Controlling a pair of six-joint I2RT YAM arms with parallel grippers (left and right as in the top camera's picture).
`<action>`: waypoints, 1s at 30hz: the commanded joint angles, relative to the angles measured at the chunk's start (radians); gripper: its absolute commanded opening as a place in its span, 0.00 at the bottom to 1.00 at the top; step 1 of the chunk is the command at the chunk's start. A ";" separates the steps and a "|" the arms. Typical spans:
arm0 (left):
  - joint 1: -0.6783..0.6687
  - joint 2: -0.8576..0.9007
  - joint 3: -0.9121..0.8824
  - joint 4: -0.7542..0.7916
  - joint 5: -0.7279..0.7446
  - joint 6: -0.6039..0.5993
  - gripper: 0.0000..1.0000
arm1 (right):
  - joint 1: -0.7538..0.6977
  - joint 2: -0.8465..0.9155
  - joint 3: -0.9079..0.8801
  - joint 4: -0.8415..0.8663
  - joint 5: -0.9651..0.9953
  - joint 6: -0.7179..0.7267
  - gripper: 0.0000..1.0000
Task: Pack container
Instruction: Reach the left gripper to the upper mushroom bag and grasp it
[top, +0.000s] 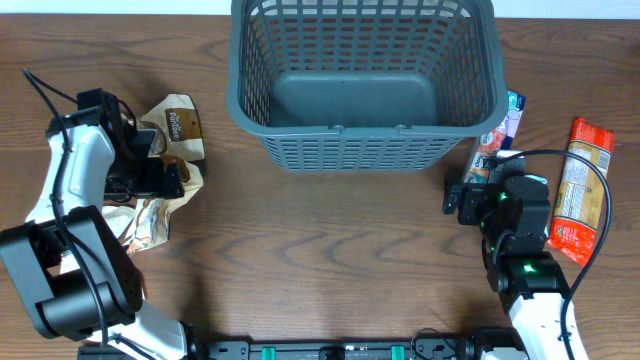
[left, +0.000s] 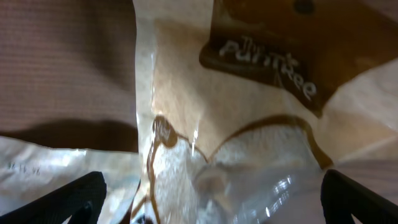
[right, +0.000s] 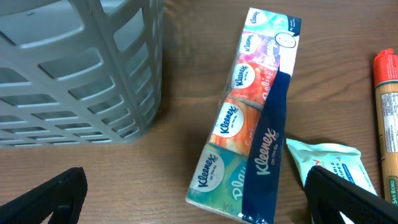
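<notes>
I find the left gripper (top: 168, 170) at the near left of the wooden table (top: 330, 250), jaws spread wide and gripping nothing. On its wrist camera the two fingertips sit at the bottom corners, with a cream and brown snack packet (left: 249, 124) lying under the gap. A crumpled silver packet (top: 150, 222) lies against that one, on the side nearer the arm's base. The right gripper (top: 462, 197), at the near right, is likewise wide open and holds nothing. Its wrist camera shows a tissue multipack (right: 249, 118) lying flat just ahead of the gap, a mint-green wipes packet (right: 326, 163) near the right-hand fingertip, and an orange-red packet (top: 578, 185) farther right. The container (top: 365, 132) stands upright at the far middle of the table, beyond both grippers. It is ahead and to the left of the right gripper, with the tissue multipack just beside its right front corner and a strip of table between them. It is well apart from the left gripper, off to that gripper's right.
</notes>
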 joint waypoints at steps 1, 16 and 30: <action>-0.002 0.009 -0.039 0.028 0.011 0.017 1.00 | -0.008 0.006 0.021 0.008 0.011 -0.015 0.99; -0.004 0.009 -0.190 0.208 0.032 0.016 0.72 | -0.008 0.011 0.021 0.008 0.011 -0.015 0.99; -0.055 0.000 -0.180 0.204 0.044 -0.030 0.06 | -0.008 0.011 0.021 0.022 0.011 -0.015 0.99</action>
